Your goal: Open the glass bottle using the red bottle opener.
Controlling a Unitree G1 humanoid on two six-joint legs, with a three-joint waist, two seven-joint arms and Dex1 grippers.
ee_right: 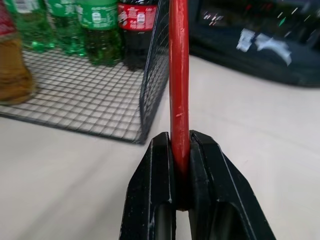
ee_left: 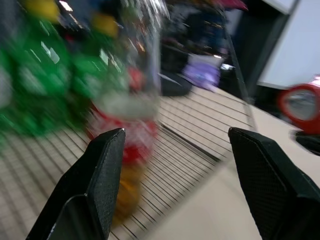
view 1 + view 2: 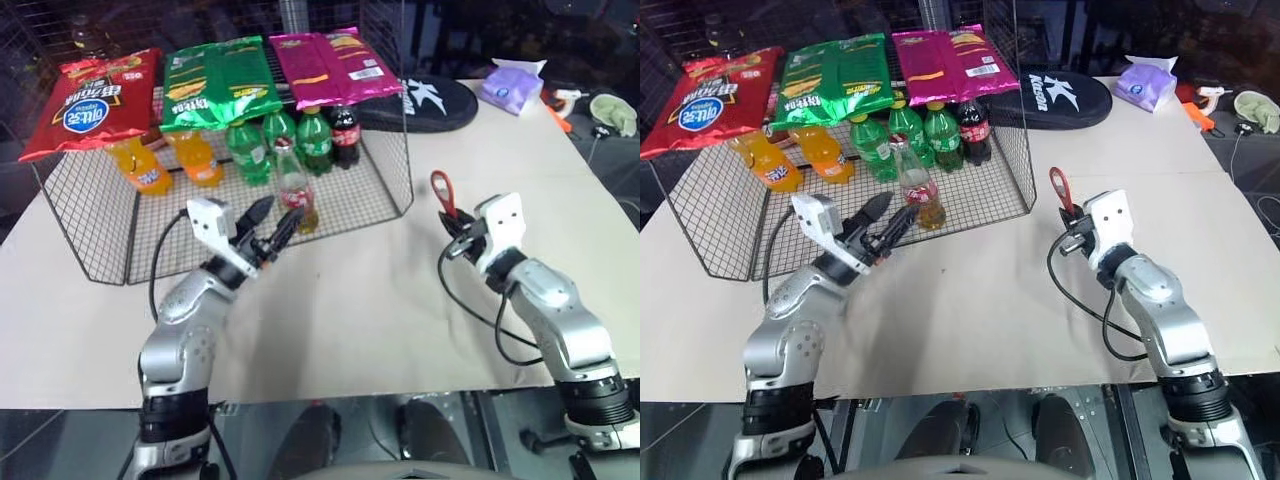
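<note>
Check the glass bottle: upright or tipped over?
Upright. The glass bottle stands on the wire rack's floor, neck up, in front of the green bottles. Cap on or off: on.

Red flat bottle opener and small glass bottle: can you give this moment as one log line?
left fingers: open, near glass bottle | right fingers: shut on red bottle opener | cap: on

Head stereo downward over table [image 3: 330, 330]; close wrist cameras.

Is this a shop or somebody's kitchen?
Neither, probably: it looks like a robot test bench made up as a shop shelf. A wire rack holds soda bottles with snack bags on top, on a table covered in plain paper.
</note>
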